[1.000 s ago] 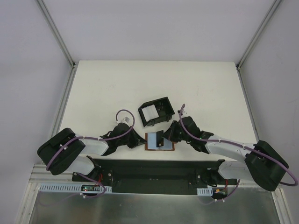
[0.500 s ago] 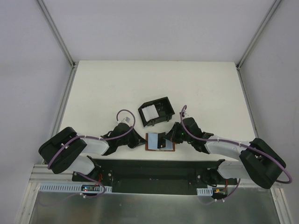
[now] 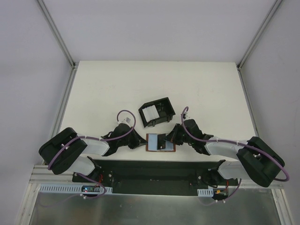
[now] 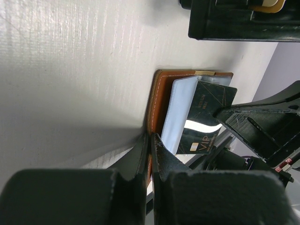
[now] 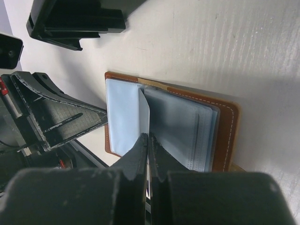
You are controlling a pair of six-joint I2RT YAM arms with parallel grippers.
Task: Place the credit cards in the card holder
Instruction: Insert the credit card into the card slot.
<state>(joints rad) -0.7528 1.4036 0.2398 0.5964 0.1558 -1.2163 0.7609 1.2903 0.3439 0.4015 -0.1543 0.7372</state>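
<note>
right arm (image 3: 225, 148) swung inward, wallet (image 3: 157, 146) unmoved

The left gripper (image 3: 142, 143) is pinching the left edge of the brown wallet (image 3: 160, 146), and the right gripper (image 3: 169, 139) is pinching a card (image 4: 204, 117) tilted up over it, so both flanks are being blocked. The card holder (image 3: 156, 112) is standing just behind, leaving a narrow gap. Beyond it the table (image 3: 140, 79) is lying open
</note>
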